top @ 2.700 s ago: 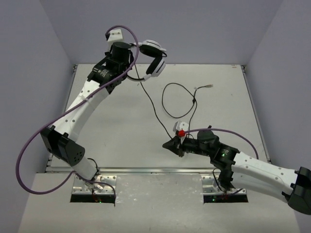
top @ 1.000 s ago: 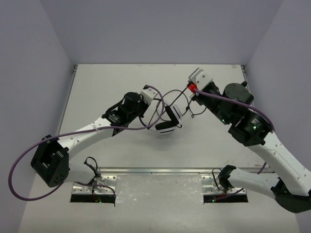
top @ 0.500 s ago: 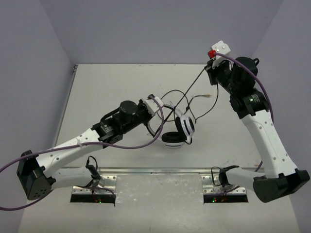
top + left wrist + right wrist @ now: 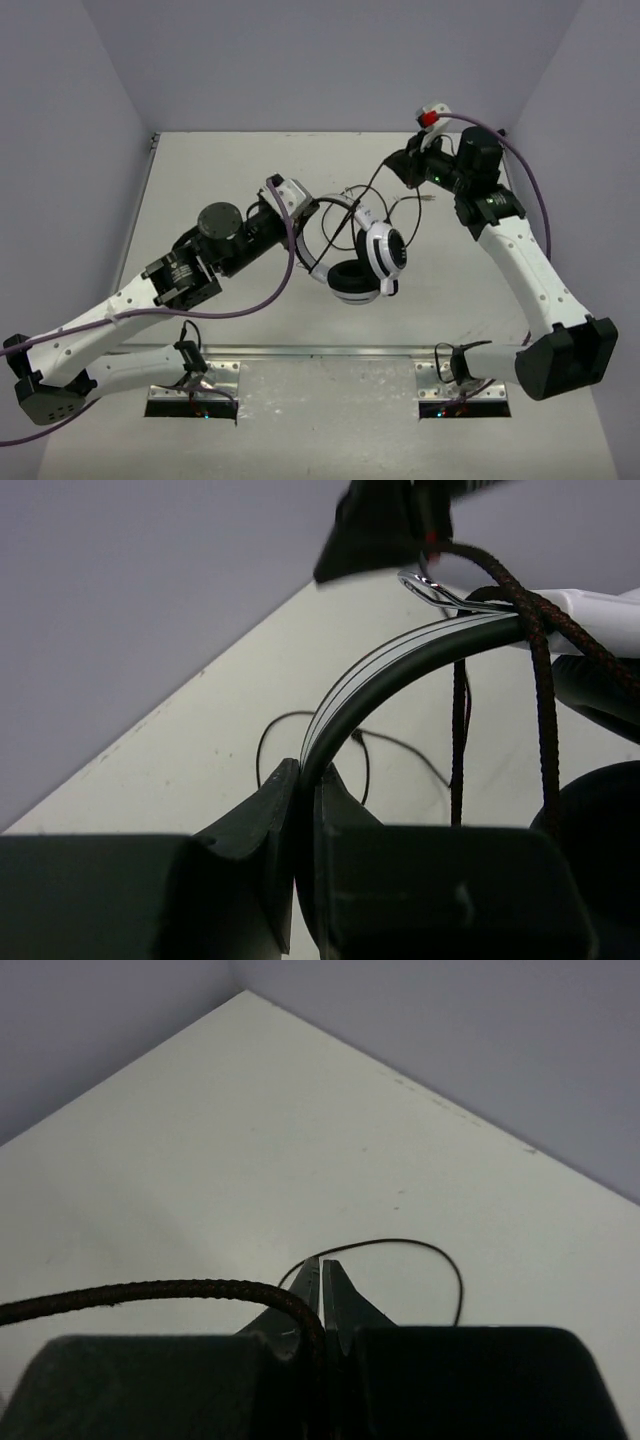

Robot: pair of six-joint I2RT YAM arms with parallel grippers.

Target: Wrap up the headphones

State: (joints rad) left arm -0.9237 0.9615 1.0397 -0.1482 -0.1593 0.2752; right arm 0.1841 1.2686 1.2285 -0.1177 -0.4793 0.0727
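Arms [image 4: 120,310] [image 4: 520,260] inward, grippers [image 4: 305,780] [image 4: 322,1275] tight on headphones [image 4: 385,255]

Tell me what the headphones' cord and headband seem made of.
The cord: braided fabric sheath, matte, dark with reddish flecks; the weave shows. The headband: smooth plastic or thin metal, unclear which; glossy black with pale lengthwise lines.

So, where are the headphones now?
In the top view the headphones are mid-table, headband pinched in the left gripper, cord running to the right gripper.
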